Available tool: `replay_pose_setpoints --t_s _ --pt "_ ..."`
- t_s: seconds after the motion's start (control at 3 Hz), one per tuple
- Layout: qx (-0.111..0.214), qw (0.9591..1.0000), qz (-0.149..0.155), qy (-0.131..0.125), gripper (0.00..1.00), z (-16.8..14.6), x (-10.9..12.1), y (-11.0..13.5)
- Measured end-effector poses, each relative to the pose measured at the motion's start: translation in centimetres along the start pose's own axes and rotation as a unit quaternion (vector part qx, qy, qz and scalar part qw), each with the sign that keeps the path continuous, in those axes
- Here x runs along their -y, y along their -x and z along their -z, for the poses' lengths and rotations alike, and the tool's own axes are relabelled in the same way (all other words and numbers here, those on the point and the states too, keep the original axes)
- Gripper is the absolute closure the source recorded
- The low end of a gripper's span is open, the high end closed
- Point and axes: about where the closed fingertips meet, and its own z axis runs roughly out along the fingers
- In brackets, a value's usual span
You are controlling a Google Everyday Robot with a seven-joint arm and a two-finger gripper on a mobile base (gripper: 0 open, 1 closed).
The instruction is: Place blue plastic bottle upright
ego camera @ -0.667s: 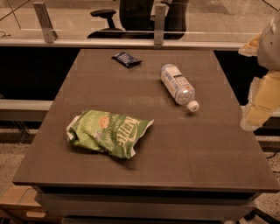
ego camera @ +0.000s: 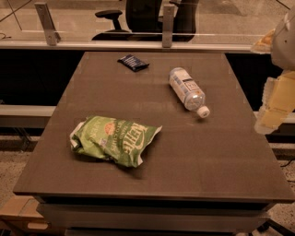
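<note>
My gripper (ego camera: 274, 108) hangs beside the tabletop's (ego camera: 152, 184) right edge, partly cut off. It's open. The bottle (ego camera: 186, 90) lies apart.

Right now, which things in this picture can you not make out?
End effector: camera view, right edge beside the table, partly cut off by the frame.
Blue plastic bottle: lying on its side, label text too small to read.
Dark blue packet: print too small.
Office chair: cut off by upper edge.

Bottle (ego camera: 186, 90) lies flat (claw (ego camera: 275, 108) far right).
</note>
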Motion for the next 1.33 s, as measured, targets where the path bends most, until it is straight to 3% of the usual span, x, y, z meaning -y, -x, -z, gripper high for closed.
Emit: replay_pose_setpoints --t_s 0.33,0.67,1.0,1.33 --pt "-0.004 0.9981 0.058 -0.022 0.00 1.1 1.0 0.7" --pt "-0.010 0.9874 0.153 -0.041 0.00 2.1 2.6 1.4" --pt "-0.017 0.9689 0.243 -0.046 0.00 2.4 4.3 1.9" --pt "-0.011 0.9423 0.334 -0.021 0.00 2.0 5.9 2.6"
